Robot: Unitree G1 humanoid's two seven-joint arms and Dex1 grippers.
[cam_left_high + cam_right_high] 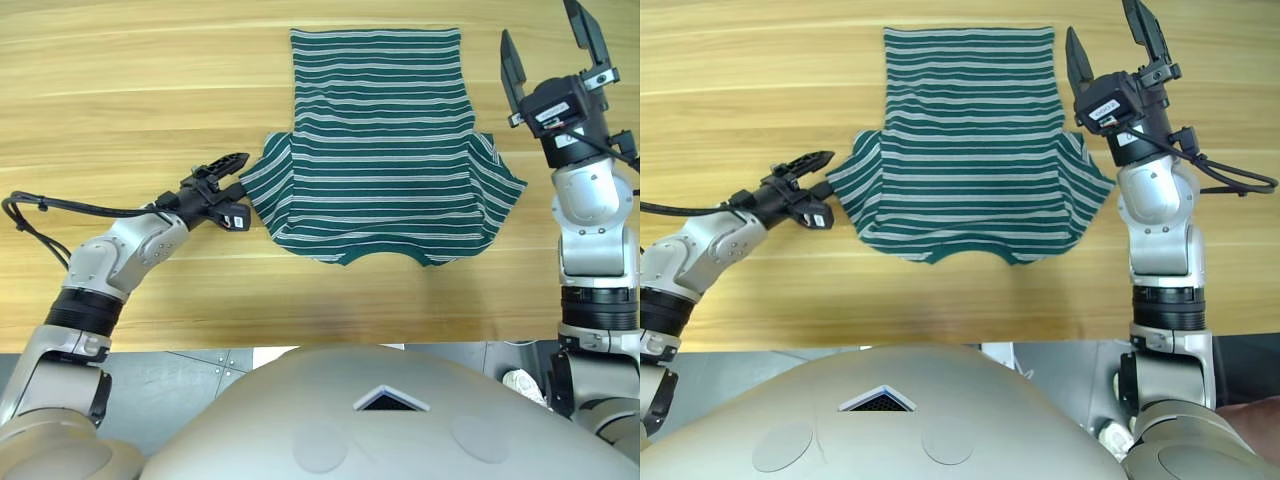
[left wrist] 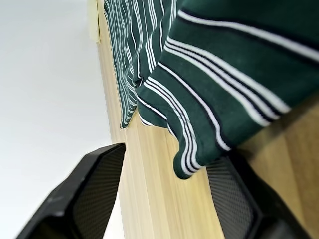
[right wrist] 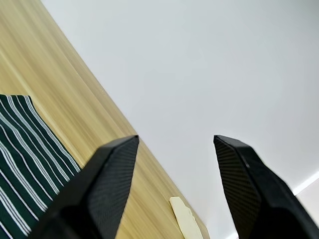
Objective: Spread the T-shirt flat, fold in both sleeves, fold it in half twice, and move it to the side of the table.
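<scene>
A dark green T-shirt [image 1: 380, 140] with white stripes lies spread on the wooden table [image 1: 120, 100], its collar toward me and both sleeves out to the sides. My left gripper [image 1: 240, 190] lies low on the table at the tip of the left sleeve [image 2: 199, 144]. It is open, and the sleeve's edge sits between its fingers [image 2: 94, 199]. My right gripper [image 1: 540, 30] is raised beside the shirt's far right part, pointing away from me. Its fingers [image 3: 109, 179] stand wide open with nothing between them, and a corner of the shirt [image 3: 25, 139] lies beneath.
Bare wood stretches to the left of the shirt and beyond it. The table's near edge [image 1: 300, 345] runs just below the collar. A small piece of pale tape [image 3: 184, 214] is stuck near the far edge.
</scene>
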